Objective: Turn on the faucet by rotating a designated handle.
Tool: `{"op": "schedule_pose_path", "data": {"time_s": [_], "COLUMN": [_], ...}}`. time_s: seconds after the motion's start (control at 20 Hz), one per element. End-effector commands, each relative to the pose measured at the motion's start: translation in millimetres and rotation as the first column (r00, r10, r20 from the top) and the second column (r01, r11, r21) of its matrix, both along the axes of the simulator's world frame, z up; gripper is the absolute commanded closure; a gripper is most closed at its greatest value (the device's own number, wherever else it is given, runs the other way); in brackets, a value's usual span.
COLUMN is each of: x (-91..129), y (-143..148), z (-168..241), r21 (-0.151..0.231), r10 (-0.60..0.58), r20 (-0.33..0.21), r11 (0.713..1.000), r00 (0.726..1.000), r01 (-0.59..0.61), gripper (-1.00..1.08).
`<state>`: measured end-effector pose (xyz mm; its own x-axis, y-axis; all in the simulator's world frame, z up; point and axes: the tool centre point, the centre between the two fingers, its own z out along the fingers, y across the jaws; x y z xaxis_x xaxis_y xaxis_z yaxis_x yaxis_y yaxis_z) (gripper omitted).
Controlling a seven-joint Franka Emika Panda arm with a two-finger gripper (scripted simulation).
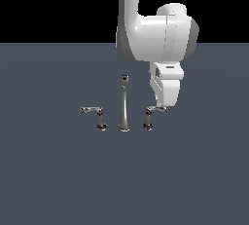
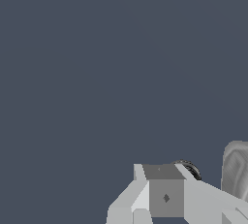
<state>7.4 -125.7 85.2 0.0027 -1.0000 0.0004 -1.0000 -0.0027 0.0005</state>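
Down on the flat grey tabletop stands the faucet, its tall slender spout upright in the middle with a short lever on either side. At the exterior view's right of the spout is the handle, a short post on a round base with a thin curved arm that reaches toward the exterior view's right. The white arm comes down from above, and the hand sits at the outer end of that curved arm, its tip level with the lever and seemingly touching it. The other lever stands well apart on the far side of the spout. From the wrist view a dark round part shows just behind the grey fingers; whether they are apart or together I cannot tell.
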Motion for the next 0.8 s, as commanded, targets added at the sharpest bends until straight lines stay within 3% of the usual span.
{"op": "schedule_pose_path", "data": {"time_s": [0.0, 0.6, 0.75], "x": [0.0, -41.6, -35.4], "y": [0.0, -18.3, -12.2], "z": [0.0, 0.1, 0.5], "r21": [0.0, 0.0, 0.0], "r10": [0.0, -0.001, 0.007], "r20": [0.0, 0.0, 0.011], "r11": [1.0, 1.0, 1.0], "r00": [1.0, 1.0, 1.0], "r01": [0.0, 0.001, -0.007], "gripper": [1.08, 1.08, 1.08]}}
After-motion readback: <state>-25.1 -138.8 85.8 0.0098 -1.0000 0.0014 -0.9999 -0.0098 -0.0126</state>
